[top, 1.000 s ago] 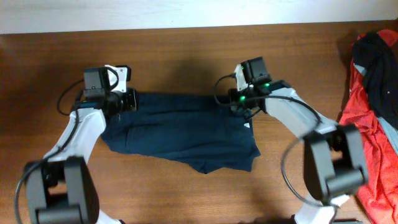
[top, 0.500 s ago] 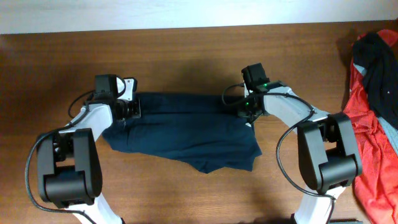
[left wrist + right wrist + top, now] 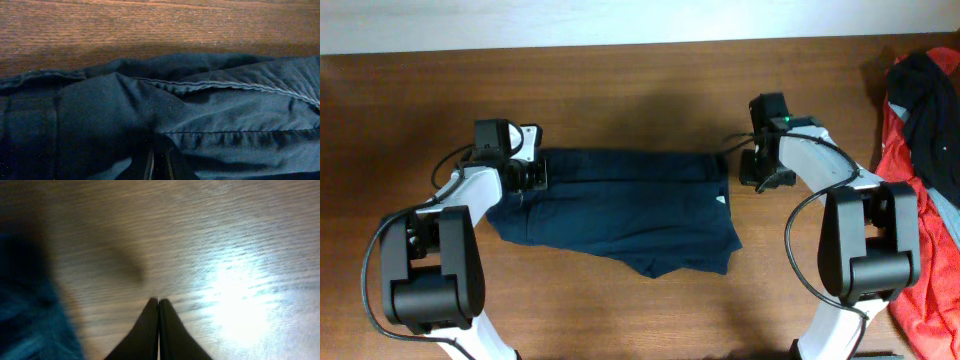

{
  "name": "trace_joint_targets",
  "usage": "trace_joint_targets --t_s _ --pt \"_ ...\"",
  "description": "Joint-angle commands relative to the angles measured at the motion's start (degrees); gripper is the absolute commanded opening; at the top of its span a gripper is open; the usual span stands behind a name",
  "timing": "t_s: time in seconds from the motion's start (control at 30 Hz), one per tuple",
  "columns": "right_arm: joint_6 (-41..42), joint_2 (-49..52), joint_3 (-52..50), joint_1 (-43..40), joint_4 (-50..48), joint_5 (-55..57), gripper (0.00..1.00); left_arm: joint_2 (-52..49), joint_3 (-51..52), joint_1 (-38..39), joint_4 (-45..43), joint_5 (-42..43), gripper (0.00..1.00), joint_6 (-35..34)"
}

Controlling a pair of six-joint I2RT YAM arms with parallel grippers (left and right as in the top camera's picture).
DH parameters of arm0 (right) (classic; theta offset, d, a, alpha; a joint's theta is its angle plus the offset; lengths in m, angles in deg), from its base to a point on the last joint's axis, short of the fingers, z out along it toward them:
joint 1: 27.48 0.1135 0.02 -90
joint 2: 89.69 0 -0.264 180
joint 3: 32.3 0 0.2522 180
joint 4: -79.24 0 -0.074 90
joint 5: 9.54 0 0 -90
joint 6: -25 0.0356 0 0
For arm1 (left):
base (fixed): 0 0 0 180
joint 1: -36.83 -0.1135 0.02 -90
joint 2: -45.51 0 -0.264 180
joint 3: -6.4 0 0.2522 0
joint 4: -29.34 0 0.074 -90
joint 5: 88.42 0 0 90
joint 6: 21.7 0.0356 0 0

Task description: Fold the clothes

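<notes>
Left arm: reaching in from the near-left edge, elbow bent, wrist turned inward at the upper left corner of the shorts (image 3: pixel 620 205). Left fingers (image 3: pixel 531 175) narrow, pinching a fold of the dark cloth at that corner.

Right arm: arched in from the near-right edge, forearm angled up and inward, wrist beside the right end of the waistband but off it. Right fingers (image 3: pixel 753 170) pressed together, holding nothing, over bare counter (image 3: pixel 620 90) just beside the cloth.

Shorts: dark navy, spread flat across the middle of the counter, top edge straight, lower edge sagging to a point at the near right. Small white tag (image 3: pixel 720 201) near the right edge.

Overhead only: both arms, whole outline of the shorts, red, black and grey garment pile (image 3: pixel 910 180) at the far right, well apart from them.
Left wrist only: stitched seams, a raised ridge of gathered cloth, creases running toward the fingertips, wood beyond the top edge.
Right wrist only: blurred wood grain with a bright glare patch, a blue edge of cloth at lower left, fingertips meeting in a point.

Against half a second ago: right fingers off the upper right corner and moved out to the right; left fingers in the same place; shorts in the same spot, right top corner lying flat.
</notes>
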Motion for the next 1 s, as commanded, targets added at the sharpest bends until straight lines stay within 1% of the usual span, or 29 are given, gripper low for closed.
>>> trace_joint_targets --t_s 0.0,0.03,0.07,0.13,0.37,0.47,0.57,0.77,0.97 --pt "-7.5 -4.7 4.9 1.3 0.4 -12.7 0.04 -0.5 0.7 -0.4 0.7 -0.2 0.11 0.7" --pt "-8.2 -6.4 6.1 2.4 -0.2 -18.1 0.04 0.7 0.7 -0.4 0.7 -0.1 0.11 0.7" --pt "-8.1 -6.8 6.3 3.0 -0.9 -19.2 0.04 1.2 0.7 -0.4 0.6 0.0 0.12 0.7" --pt "-7.9 -6.9 6.3 4.5 -2.7 -19.5 0.04 1.8 0.7 -0.4 0.5 -0.1 0.15 0.7" --pt "-6.0 -0.6 6.2 8.9 -8.2 -18.6 0.04 2.0 0.7 -0.4 0.5 0.0 0.15 0.7" --pt "-2.0 3.6 6.2 9.4 -8.8 -13.8 0.04 2.0 0.7 -0.4 0.7 0.0 0.15 0.7" --pt "-0.2 6.2 6.2 8.8 -8.3 -9.2 0.04 2.0 0.7 -0.4 0.8 -0.1 0.15 0.7" --pt "4.2 7.8 6.2 5.8 -4.2 4.1 0.04 2.0 0.7 -0.4 0.8 -0.1 0.15 0.7" --pt "4.2 7.9 6.2 1.9 -2.0 4.6 0.04 2.0 0.7 -0.4 0.8 -0.3 0.15 0.7"
